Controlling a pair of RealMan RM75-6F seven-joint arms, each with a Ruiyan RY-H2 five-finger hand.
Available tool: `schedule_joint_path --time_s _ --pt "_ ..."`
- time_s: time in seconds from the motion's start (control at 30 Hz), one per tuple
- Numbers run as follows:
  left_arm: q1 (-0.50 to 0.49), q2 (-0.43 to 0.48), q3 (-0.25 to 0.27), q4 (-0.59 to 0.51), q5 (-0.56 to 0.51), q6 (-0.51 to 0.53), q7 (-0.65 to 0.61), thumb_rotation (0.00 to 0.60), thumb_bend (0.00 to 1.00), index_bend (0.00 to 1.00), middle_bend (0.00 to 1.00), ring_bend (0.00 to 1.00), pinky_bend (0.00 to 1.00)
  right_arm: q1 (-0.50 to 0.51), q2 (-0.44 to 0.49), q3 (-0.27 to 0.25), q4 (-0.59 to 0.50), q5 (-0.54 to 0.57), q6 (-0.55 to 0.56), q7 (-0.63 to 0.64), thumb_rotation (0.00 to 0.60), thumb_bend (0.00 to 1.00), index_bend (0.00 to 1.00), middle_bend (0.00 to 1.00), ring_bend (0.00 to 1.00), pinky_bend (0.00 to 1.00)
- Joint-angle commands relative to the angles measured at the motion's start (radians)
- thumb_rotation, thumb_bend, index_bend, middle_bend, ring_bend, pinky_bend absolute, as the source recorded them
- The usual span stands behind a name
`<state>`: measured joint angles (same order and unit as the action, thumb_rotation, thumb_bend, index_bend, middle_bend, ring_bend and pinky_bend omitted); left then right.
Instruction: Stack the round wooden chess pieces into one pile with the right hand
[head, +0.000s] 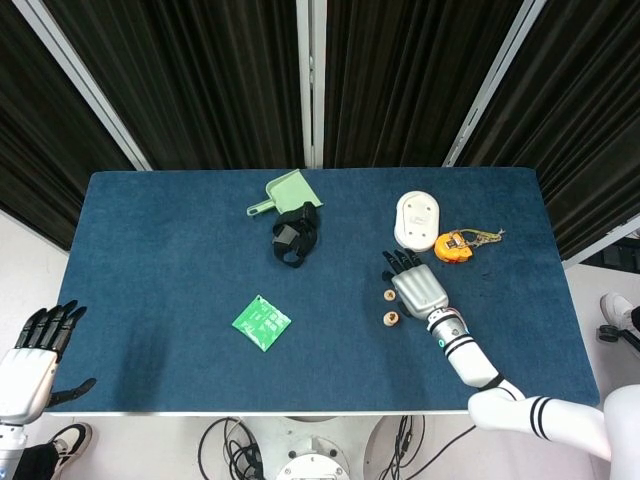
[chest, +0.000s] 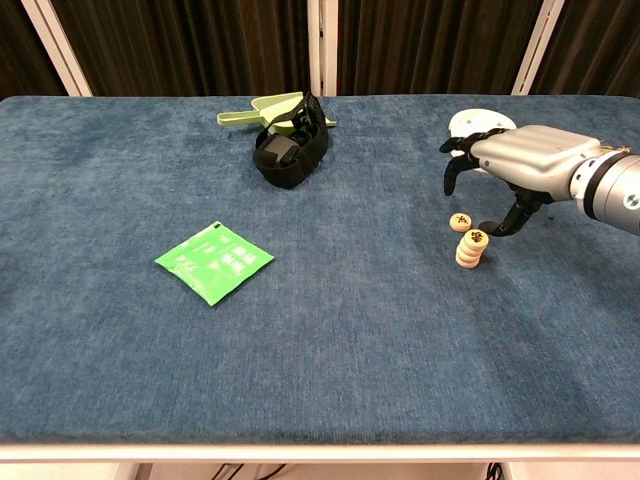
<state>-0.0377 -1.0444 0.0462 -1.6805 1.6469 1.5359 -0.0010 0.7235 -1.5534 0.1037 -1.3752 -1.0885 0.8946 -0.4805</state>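
Blue table (head: 160, 250), right hand (chest: 510, 160) beside pile (chest: 470, 250)

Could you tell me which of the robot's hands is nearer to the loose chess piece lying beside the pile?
The right hand hovers just above and behind the loose chess piece. The left hand hangs off the table's opposite front corner, far away.

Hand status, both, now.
Left hand: open, holding nothing, off the table's edge.
Right hand: open, fingers spread above the loose chess piece, holding nothing.
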Motion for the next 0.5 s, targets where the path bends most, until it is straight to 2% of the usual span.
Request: schedule_joint_path --time_s 0.03,0.5 --pt "-0.002 -0.001 -0.001 0.001 -0.003 -0.004 0.002 0.600 0.06 0.00 0.00 0.00 0.00 0.004 0.004 -0.008 0.016 -0.023 -0.018 0.028 0.600 0.25 0.31 0.03 0.00 0.00" --pt "-0.010 -0.009 -0.007 0.000 -0.028 -0.028 0.017 0.600 0.06 0.00 0.00 0.00 0.00 0.019 -0.008 -0.020 0.090 -0.093 -0.069 0.128 0.600 0.27 0.38 0.03 0.00 0.00"
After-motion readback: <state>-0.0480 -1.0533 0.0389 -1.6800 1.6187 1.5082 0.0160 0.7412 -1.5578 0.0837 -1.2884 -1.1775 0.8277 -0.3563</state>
